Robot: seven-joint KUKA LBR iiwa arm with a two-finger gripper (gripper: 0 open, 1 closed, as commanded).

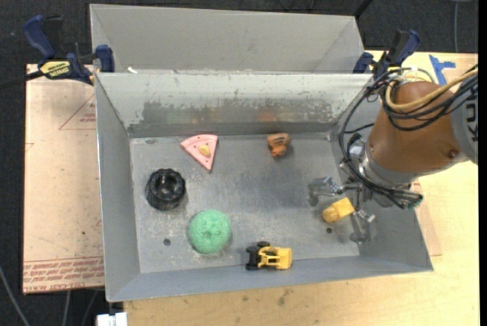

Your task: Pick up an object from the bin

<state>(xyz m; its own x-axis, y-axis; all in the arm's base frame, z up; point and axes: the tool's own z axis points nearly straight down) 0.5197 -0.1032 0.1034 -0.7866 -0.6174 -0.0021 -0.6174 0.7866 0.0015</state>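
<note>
My gripper (339, 209) is low at the right side of the bin, open, with its two fingers (318, 190) standing on either side of a small yellow block (337, 210) that lies on the floor between them. Whether the fingers touch the block I cannot tell. A yellow toy digger (268, 257) lies near the front wall, to the left of and below the gripper. A small orange-brown piece (278, 145) sits by the back wall.
On the left side of the floor lie a pink wedge with a yellow spot (201, 150), a black round knob (166, 188) and a green fuzzy ball (209, 231). The arm with its orange cover reaches in over the right wall.
</note>
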